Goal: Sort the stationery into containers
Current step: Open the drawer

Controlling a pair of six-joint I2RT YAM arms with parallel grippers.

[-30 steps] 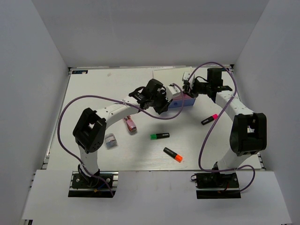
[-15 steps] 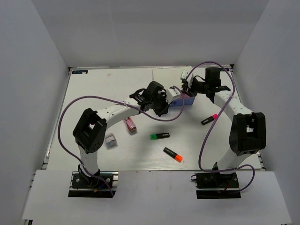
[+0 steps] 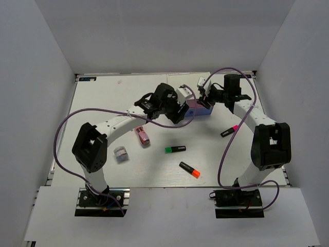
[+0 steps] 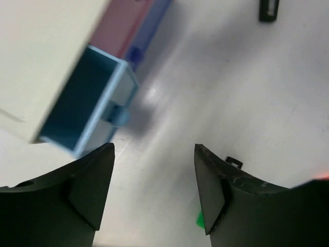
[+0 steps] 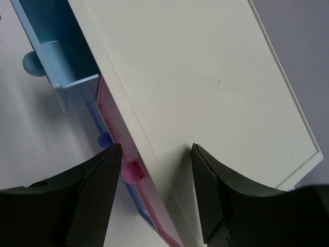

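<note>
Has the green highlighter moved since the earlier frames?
No. In the top view the green highlighter lies at the same spot and angle, keeping the same gap from the table's near edge and from the orange highlighter.

Diffuse overhead light is filling the top view, leaving soft, short shadows on the surface (image 3: 108, 90). The left end effector (image 4: 154, 190) and right end effector (image 5: 157, 198) are appearing dark and blurred in their wrist views. Glare is brightening the surface beside the light-blue drawer (image 4: 77, 103).
</note>
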